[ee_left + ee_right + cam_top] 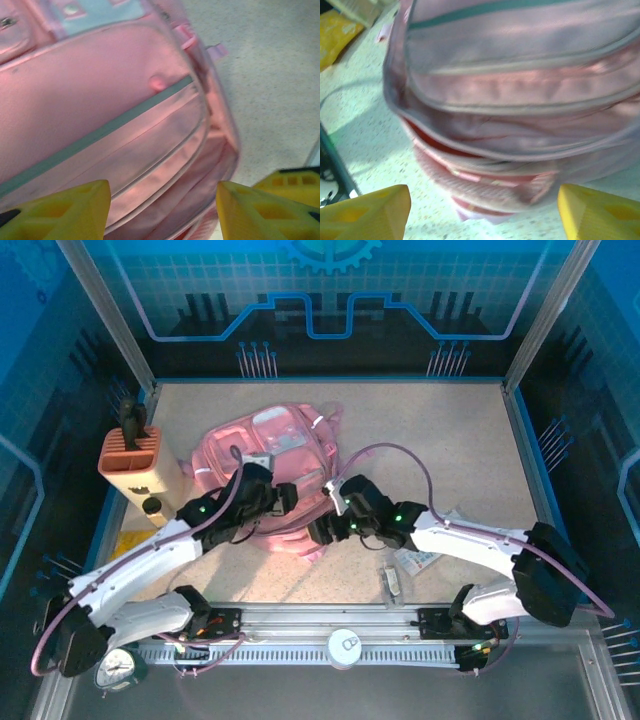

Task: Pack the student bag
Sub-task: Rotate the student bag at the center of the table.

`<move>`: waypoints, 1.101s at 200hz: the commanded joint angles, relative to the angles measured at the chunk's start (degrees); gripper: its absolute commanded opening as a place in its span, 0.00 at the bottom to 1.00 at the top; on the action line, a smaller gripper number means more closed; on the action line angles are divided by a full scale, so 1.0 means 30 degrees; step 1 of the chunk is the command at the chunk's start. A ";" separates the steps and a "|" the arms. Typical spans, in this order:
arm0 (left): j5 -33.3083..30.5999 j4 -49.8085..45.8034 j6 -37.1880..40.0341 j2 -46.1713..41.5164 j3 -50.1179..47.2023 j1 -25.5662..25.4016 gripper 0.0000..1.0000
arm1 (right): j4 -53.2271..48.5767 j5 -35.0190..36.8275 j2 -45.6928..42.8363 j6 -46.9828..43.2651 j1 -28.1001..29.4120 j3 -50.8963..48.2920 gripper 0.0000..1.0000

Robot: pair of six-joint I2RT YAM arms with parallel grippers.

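One soft pink student bag (285, 440), grey-green stripe across front

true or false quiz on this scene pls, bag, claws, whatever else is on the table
1. The pink backpack lies on the table. True.
2. The left claw is clamped on a strap. False: it is open and holds nothing.
3. The orange-and-cream pen holder stands on the right arm's side of the backpack. False: it stands on the left arm's side.
4. The right claw is open, close to the backpack's edge. True.
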 commanded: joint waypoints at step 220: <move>0.4002 0.7792 -0.5068 1.2094 0.4584 -0.1812 0.54 | -0.2022 -0.0612 -0.4488 -0.0049 -0.4895 -0.1363 0.83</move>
